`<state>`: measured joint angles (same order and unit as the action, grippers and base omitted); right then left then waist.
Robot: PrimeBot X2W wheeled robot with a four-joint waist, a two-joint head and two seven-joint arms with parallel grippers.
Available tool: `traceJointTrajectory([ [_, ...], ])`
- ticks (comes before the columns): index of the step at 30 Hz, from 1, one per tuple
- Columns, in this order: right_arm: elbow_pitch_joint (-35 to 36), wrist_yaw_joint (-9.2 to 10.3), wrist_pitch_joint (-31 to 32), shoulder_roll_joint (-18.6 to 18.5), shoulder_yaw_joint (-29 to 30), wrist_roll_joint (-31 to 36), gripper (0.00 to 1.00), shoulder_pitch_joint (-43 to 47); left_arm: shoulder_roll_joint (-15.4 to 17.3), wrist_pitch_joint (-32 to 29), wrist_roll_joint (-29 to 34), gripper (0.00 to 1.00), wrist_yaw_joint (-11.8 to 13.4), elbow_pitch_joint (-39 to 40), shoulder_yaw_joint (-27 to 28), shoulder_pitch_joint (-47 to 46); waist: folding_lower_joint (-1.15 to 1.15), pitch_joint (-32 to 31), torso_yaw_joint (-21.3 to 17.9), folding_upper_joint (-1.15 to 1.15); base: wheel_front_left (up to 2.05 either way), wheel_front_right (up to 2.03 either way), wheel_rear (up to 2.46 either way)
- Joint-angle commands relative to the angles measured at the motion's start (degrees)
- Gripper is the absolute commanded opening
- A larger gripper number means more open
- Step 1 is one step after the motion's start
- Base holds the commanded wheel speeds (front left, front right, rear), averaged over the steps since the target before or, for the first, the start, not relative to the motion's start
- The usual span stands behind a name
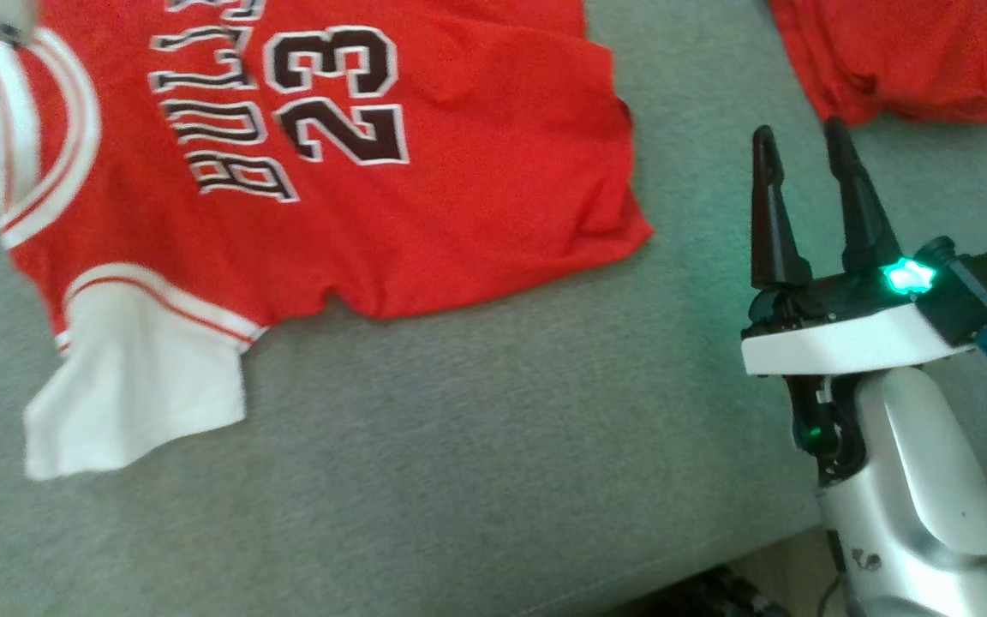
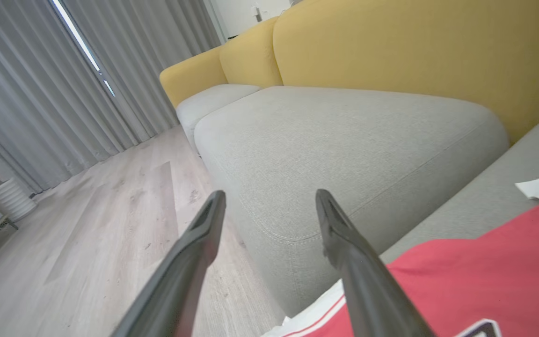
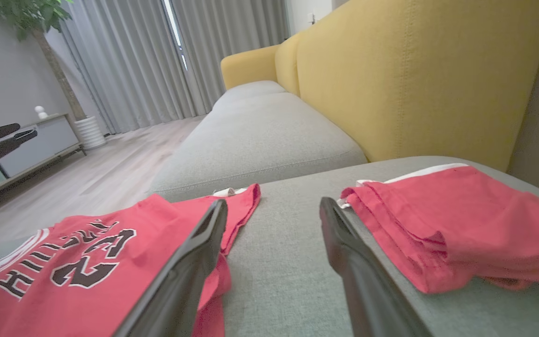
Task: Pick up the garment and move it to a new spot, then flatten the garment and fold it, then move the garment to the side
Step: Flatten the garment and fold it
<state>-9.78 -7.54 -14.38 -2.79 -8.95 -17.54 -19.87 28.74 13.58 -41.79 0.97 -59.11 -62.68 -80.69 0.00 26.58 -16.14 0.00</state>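
At the far left, the left gripper is seen just above the trimmed edge of the jersey, with its jaws apart and nothing between them. The jersey is laid print-up on the left half of the grey seat, and its white sleeve is spread toward the near side. Some folds are seen along its right hem. To the right, well apart from the jersey, the right gripper is held over the bare seat, with jaws released and empty. At the far right a second red cloth is lying folded. The moving step is judged to be done and the flattening to be in hand. For the next move, the right hem should probably be taken and pulled outward, so that the folds are smoothed before any folding is begun.
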Motion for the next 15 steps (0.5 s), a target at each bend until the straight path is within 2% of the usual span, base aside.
traceJointTrajectory([
  [1,1.53,0.05,-0.62,-0.09,-0.43,0.7,1.0,-0.22,1.25,0.82,-0.68,1.0,-0.26,1.63,2.47,-0.93,0.0,-2.51,3.11,0.0,0.0,0.0,0.0],
  [6,0.53,0.05,-0.62,-0.09,1.35,2.94,1.0,0.64,0.31,1.36,-1.21,1.0,0.84,8.96,5.16,4.98,0.0,-6.02,8.42,0.0,0.0,0.0,0.0],
  [11,-0.36,0.05,0.18,-0.09,2.49,4.54,1.0,2.0,1.14,1.39,-0.03,1.0,4.0,21.55,9.64,15.6,0.0,-9.62,13.34,0.0,0.0,0.0,0.0],
  [12,-0.61,0.05,0.75,-0.09,2.5,4.88,1.0,2.7,1.56,1.4,0.1,1.0,5.65,26.71,11.79,20.8,0.0,-11.02,14.8,0.0,0.0,0.0,0.0],
  [15,-0.97,0.05,1.56,-0.09,2.58,4.97,1.0,3.87,2.38,1.4,1.24,1.0,8.32,34.37,14.31,29.16,0.0,-12.79,16.42,0.0,0.0,0.0,0.0],
])
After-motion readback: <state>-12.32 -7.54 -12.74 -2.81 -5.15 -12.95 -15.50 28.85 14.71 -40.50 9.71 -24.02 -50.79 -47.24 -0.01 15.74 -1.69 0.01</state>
